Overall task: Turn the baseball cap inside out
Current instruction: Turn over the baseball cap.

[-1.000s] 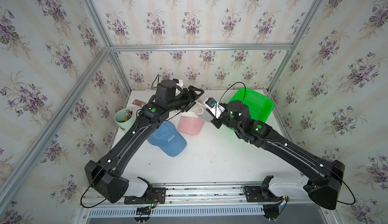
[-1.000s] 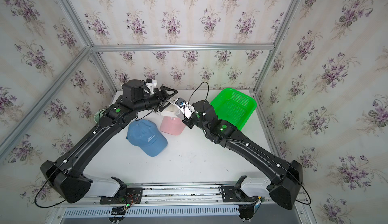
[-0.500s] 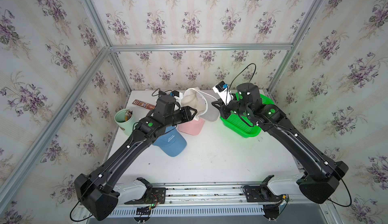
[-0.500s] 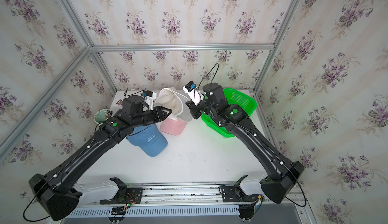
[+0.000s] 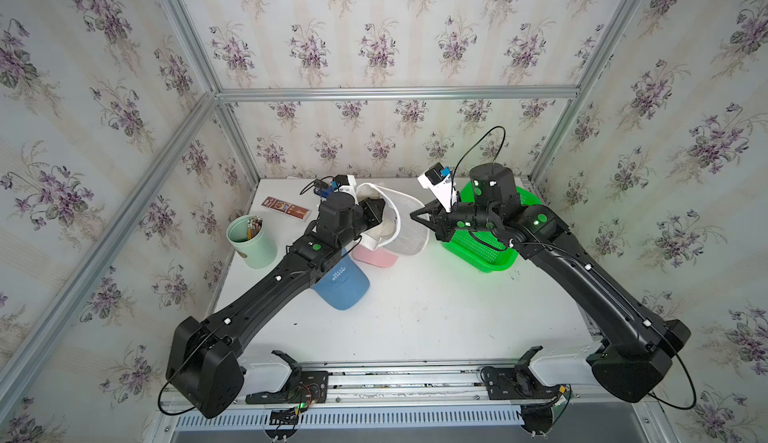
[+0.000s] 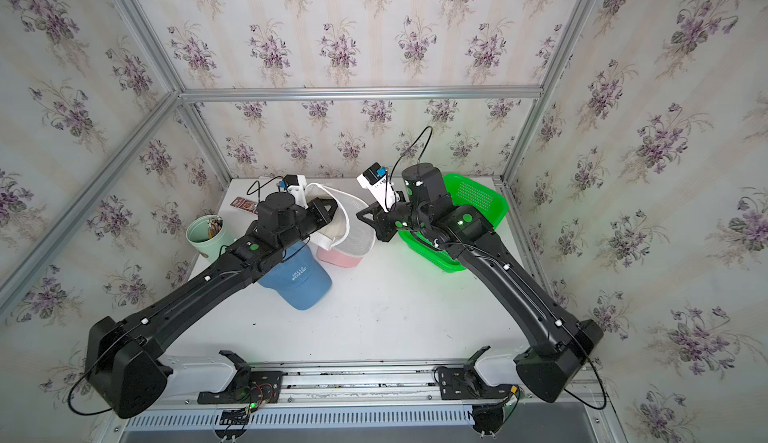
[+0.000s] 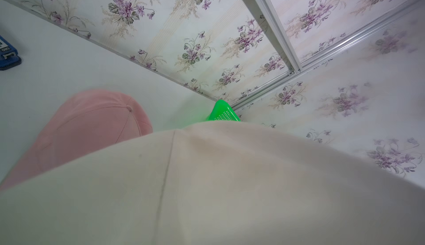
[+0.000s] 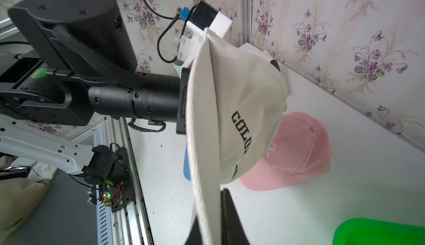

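A cream baseball cap (image 5: 405, 229) (image 6: 353, 229) with black lettering (image 8: 241, 138) hangs in the air above the back of the table, between my two arms. My right gripper (image 5: 415, 215) (image 8: 210, 209) is shut on the edge of its brim, which stands edge-on between the two black fingers. My left gripper (image 5: 376, 210) (image 6: 328, 208) reaches into the underside of the crown. Its fingertips show inside the opening in the top views. In the left wrist view the cap's cream cloth (image 7: 207, 186) covers the jaws completely.
A pink cap (image 5: 374, 256) (image 8: 296, 149) and a blue cap (image 5: 343, 285) lie on the white table under the held cap. A green basket (image 5: 490, 250) stands at the right, a mint cup of pencils (image 5: 249, 239) at the left, and a brown packet (image 5: 286, 208) behind it.
The cream cap has been lifted off the table by the right gripper. The left arm has dropped lower and its gripper has gone into the crown.
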